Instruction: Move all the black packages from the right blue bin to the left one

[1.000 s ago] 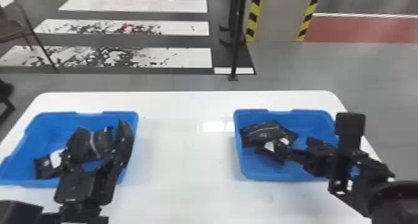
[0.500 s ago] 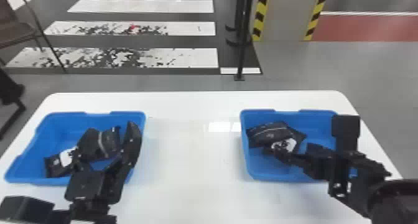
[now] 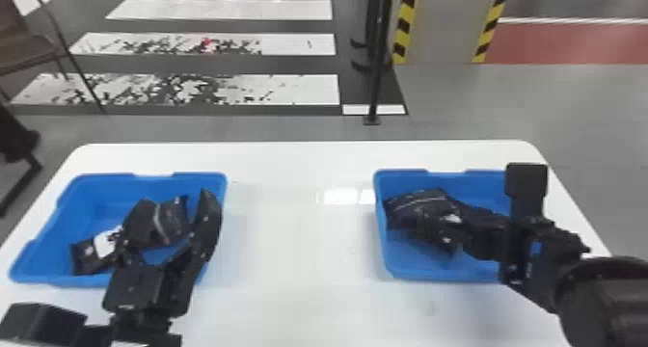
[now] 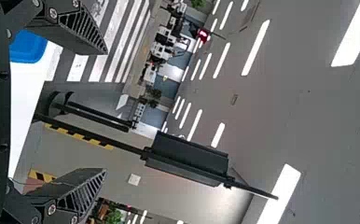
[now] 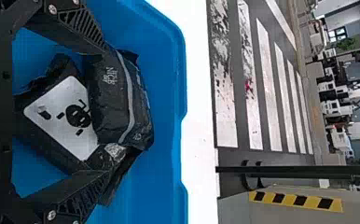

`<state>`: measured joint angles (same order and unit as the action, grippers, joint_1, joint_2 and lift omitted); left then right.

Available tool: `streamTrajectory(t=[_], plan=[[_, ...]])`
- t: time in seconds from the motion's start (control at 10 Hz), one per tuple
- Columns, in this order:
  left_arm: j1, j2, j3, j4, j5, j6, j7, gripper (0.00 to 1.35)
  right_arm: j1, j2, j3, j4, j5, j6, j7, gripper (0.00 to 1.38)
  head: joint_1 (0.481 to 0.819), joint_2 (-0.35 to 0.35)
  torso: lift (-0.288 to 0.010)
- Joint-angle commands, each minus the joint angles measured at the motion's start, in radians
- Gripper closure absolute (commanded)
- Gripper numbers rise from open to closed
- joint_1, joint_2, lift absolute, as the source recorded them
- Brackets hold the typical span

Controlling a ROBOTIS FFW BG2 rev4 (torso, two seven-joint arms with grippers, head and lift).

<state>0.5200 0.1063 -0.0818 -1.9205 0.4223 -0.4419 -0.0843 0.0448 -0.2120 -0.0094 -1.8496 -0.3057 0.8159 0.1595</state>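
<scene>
In the head view, my right gripper (image 3: 451,225) is low in the right blue bin (image 3: 446,274), over the black packages (image 3: 414,204). The right wrist view shows that right gripper (image 5: 107,112) open, a striped black package (image 5: 113,98) and a black package with a white label (image 5: 61,121) lying between and below its fingers. My left gripper (image 3: 174,201) stands open above the left blue bin (image 3: 91,192); nothing is between its fingers in the left wrist view, where that left gripper (image 4: 107,112) faces the room. Black packages (image 3: 84,259) lie in the left bin, partly behind it.
Both bins stand on a white table (image 3: 299,254), with a wide gap between them. Past the table's far edge are a black post (image 3: 378,71) and a pillar with yellow-black stripes (image 3: 446,28). A chair (image 3: 24,47) is at the far left.
My right gripper has shifted left in its bin, farther over the packages. The head view has turned slightly, so the table and bins appear more to the right. My left gripper keeps its place above the left bin.
</scene>
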Motion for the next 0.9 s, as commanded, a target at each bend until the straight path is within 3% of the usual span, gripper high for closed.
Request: streamTrajectory(t=[0.0,0.5,0.8], plan=[[0.000,0.000,0.002,0.000,-0.002,0.000,-0.002,0.16,-0.030,-0.001,0.021,0.035,-0.005,-0.018,0.000,0.11,0.695,0.005,-0.154],[0.003,0.000,0.006,0.000,0.002,0.002,-0.006,0.17,-0.116,-0.007,0.063,0.138,-0.007,-0.053,0.002,0.17,0.695,0.026,-0.154],[0.003,-0.002,0.010,0.000,0.008,0.005,-0.012,0.18,-0.155,-0.014,0.077,0.192,-0.009,-0.040,0.022,0.45,0.695,0.028,-0.154]])
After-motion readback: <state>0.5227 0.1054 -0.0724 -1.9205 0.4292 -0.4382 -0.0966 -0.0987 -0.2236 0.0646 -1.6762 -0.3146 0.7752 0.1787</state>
